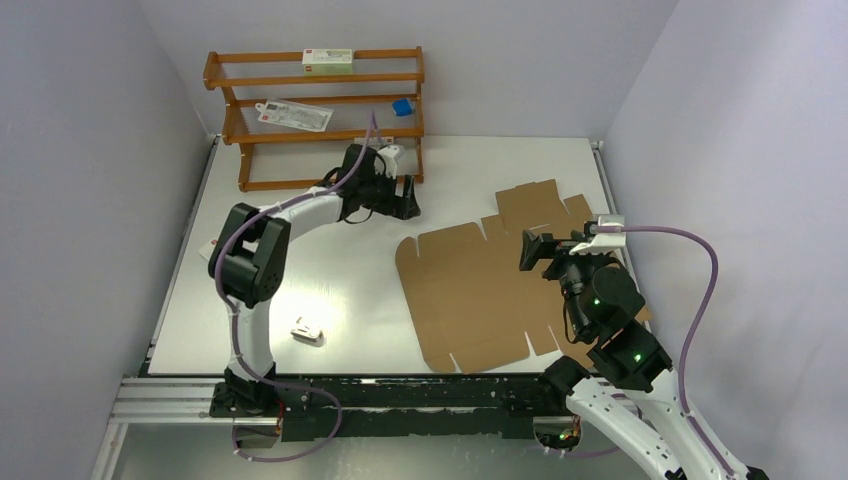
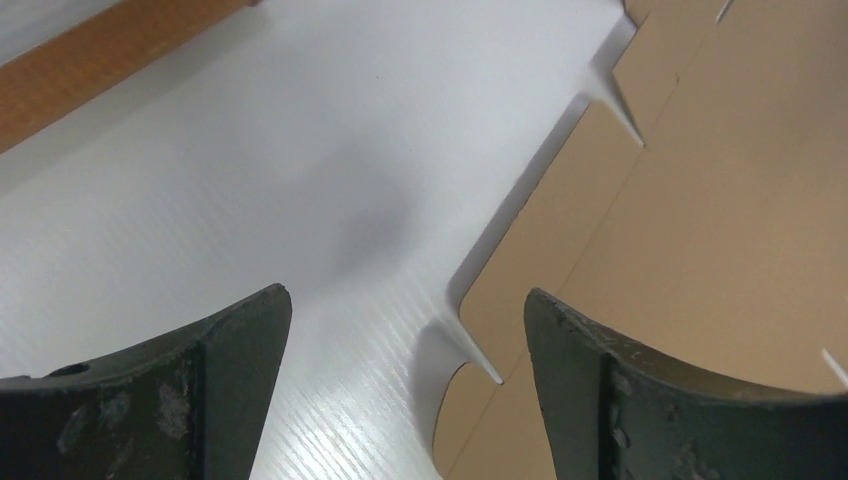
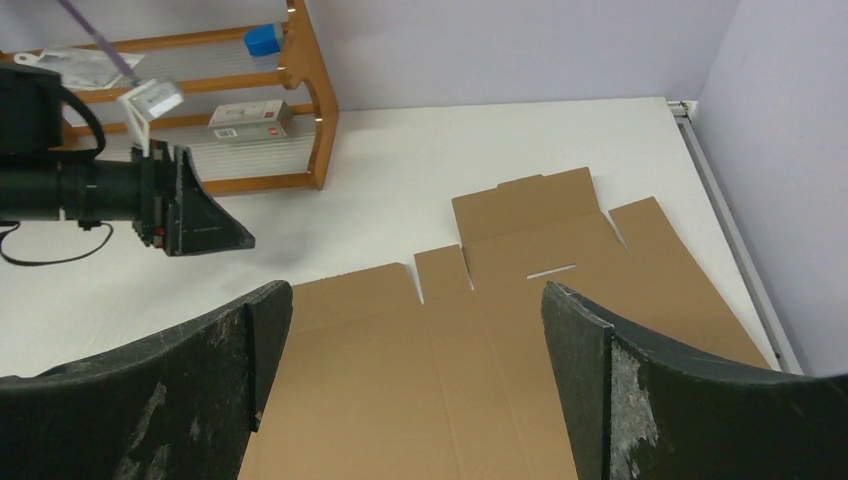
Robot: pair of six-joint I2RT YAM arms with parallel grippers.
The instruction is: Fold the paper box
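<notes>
The paper box is a flat brown die-cut cardboard sheet with flaps and slits, lying on the right half of the white table. My left gripper hovers just off the sheet's far-left corner. It is open, with bare table and the sheet's notched edge showing between its fingers. Over the sheet's right side my right gripper hangs open and empty, looking down on the cardboard through its gap. The right wrist view also shows the left gripper at the left.
An orange-brown wooden rack stands at the back left, holding a white carton, a flat packet and a small blue item. A small white object lies on the table near the left arm's base. Walls close in on both sides.
</notes>
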